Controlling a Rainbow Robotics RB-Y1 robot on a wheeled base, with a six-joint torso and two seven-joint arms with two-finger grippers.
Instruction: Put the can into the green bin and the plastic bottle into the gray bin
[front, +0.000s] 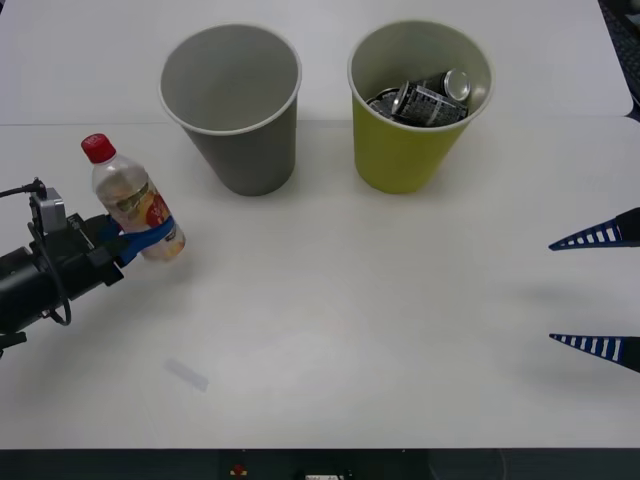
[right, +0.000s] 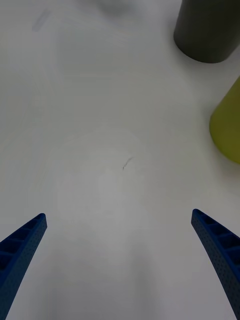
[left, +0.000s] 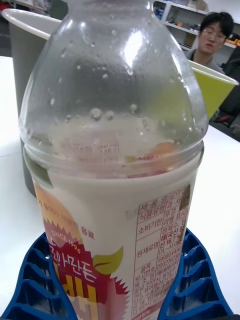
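Bottle first: the left gripper (front: 135, 240) at about 9 o'clock on the white table (front: 350, 340) has its blue fingers (left: 40, 280) clamped round the plastic bottle (front: 130, 200), red cap tilted toward 11. Gray bin (front: 235, 105) stands at 11 o'clock, green bin (front: 415, 105) at 1, the can (front: 425, 98) lying inside it. Right gripper (front: 598, 290) hangs at 3 o'clock, fingers spread wide, holding nothing. Faint smudge on the tabletop, shelves in the room behind. Bottle label has Korean print, too small for me to read.
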